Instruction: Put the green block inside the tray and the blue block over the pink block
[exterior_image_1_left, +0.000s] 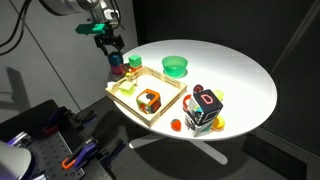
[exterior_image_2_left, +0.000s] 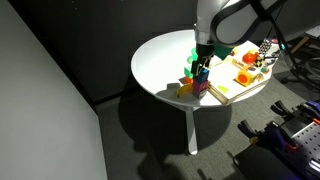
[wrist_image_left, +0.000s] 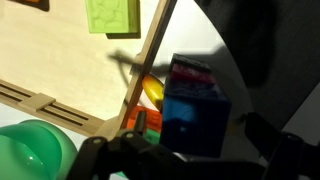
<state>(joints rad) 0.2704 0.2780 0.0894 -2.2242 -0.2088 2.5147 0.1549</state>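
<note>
In an exterior view, the tool (exterior_image_1_left: 110, 50) hangs over the edge of the round white worktop (exterior_image_1_left: 235, 70), just beside the shallow pale-wood tray (exterior_image_1_left: 128, 106). The small bright green cube block (exterior_image_1_left: 127, 86) lies inside that tray, so I judge that half of the task done. A round green bowl (exterior_image_1_left: 175, 66) stands past the tray.

In the opposite exterior view, the tool (exterior_image_2_left: 202, 66) is low over a tight cluster of small blocks near the tray's end; the blue block can be seen on top of the pink one.

In the wrist view, the small plain blue cube block (wrist_image_left: 195, 120) sits between the tool's fingers, with the pink-magenta cube block (wrist_image_left: 190, 72) showing just beyond it and seemingly beneath. The fingers look spread, with worktop showing beside the blue block, not pinching it. To finish well, keep the jaws wide and lift straight up, since any sideways drift could topple the blue block.
</note>
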